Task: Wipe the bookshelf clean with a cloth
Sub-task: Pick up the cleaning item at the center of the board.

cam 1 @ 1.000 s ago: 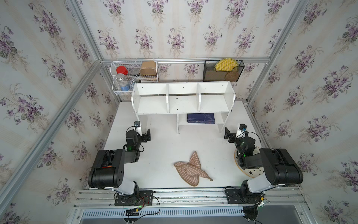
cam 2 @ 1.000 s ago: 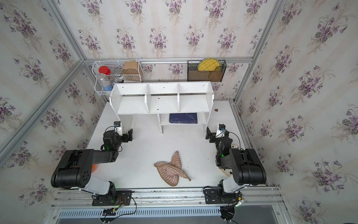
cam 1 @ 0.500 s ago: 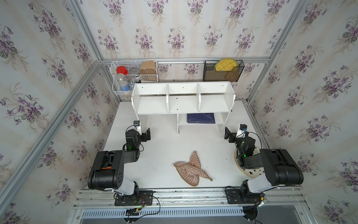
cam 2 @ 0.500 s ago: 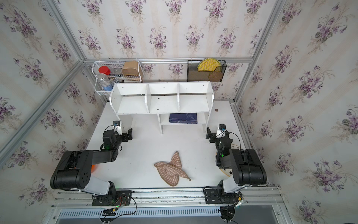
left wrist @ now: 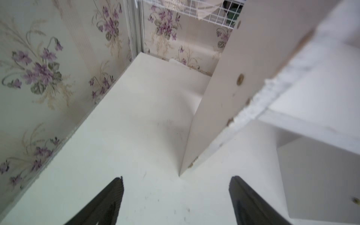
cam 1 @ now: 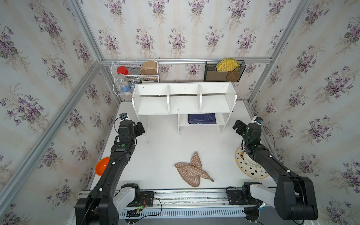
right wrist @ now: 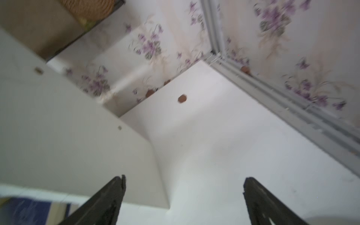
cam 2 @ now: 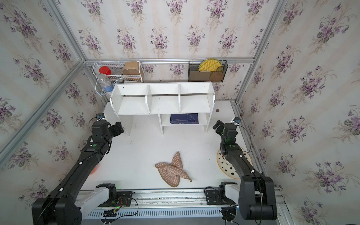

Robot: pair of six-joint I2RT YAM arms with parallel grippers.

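The white bookshelf stands at the back of the table in both top views. The tan striped cloth lies crumpled near the front edge, and neither arm touches it. My left gripper hovers by the shelf's left leg. In the left wrist view it is open and empty, facing the side panel. My right gripper is off the shelf's right leg. In the right wrist view it is open and empty, beside the panel.
A white wire basket and a black mesh rack hang on the back wall. A dark blue book lies on the lower shelf. An orange bowl sits under the left arm and a star-patterned plate under the right arm.
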